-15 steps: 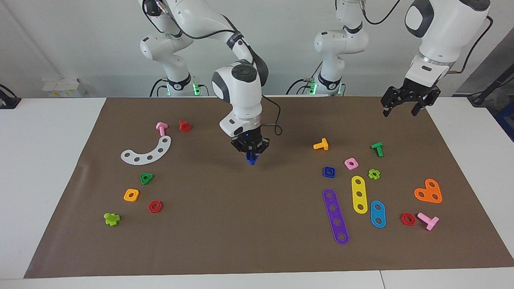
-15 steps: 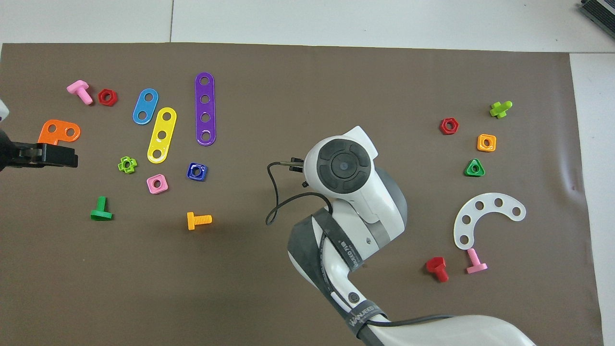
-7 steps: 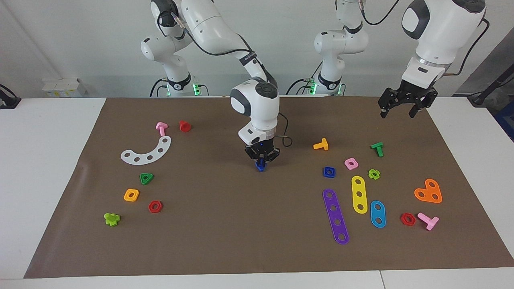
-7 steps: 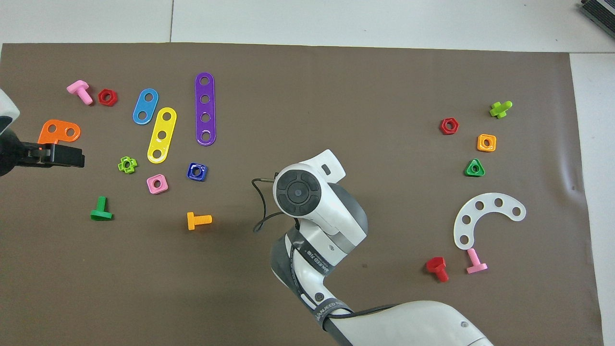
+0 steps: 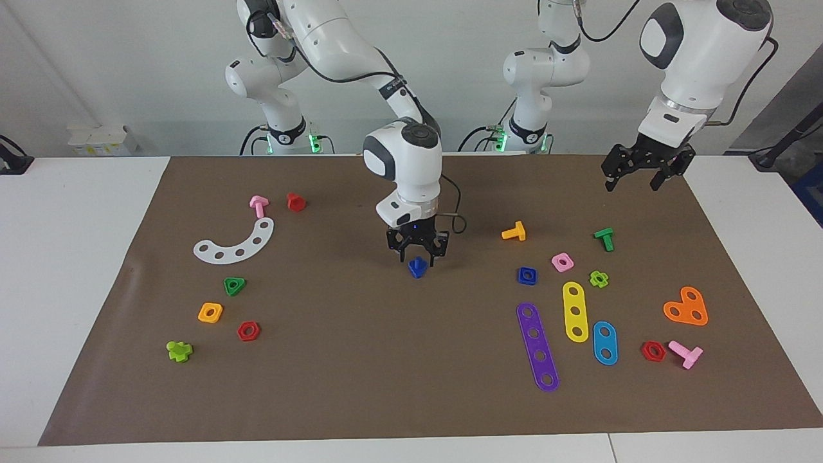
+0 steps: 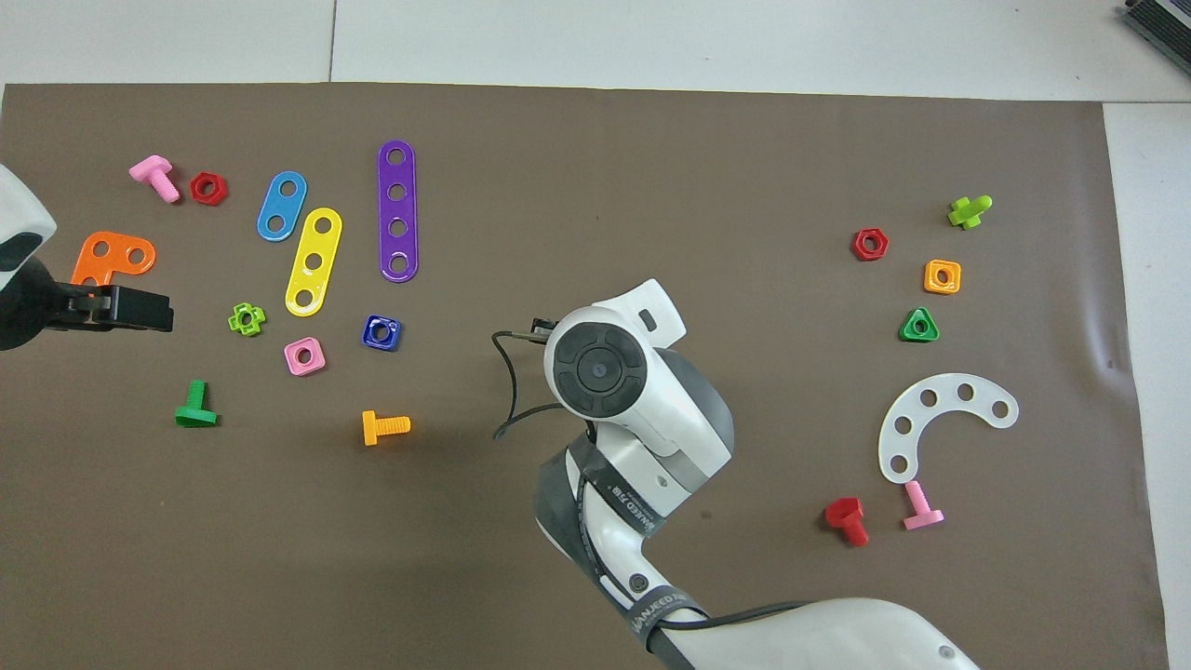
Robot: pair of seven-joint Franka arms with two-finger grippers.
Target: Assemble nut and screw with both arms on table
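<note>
The screw (image 5: 418,267) stands on the worktop (image 5: 386,360) near its middle, under the right gripper (image 5: 418,251). The nut (image 5: 526,275) lies toward the left arm's end, beside a square nut (image 5: 562,262) slightly nearer the robots.

wall (image 5: 128,58): plain pale grey | small white box (image 5: 99,140): at wall's foot | light: even

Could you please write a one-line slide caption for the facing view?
Right end effector open just above the blue screw standing mid-mat; blue nut lies untouched; left end effector waits raised.
</note>
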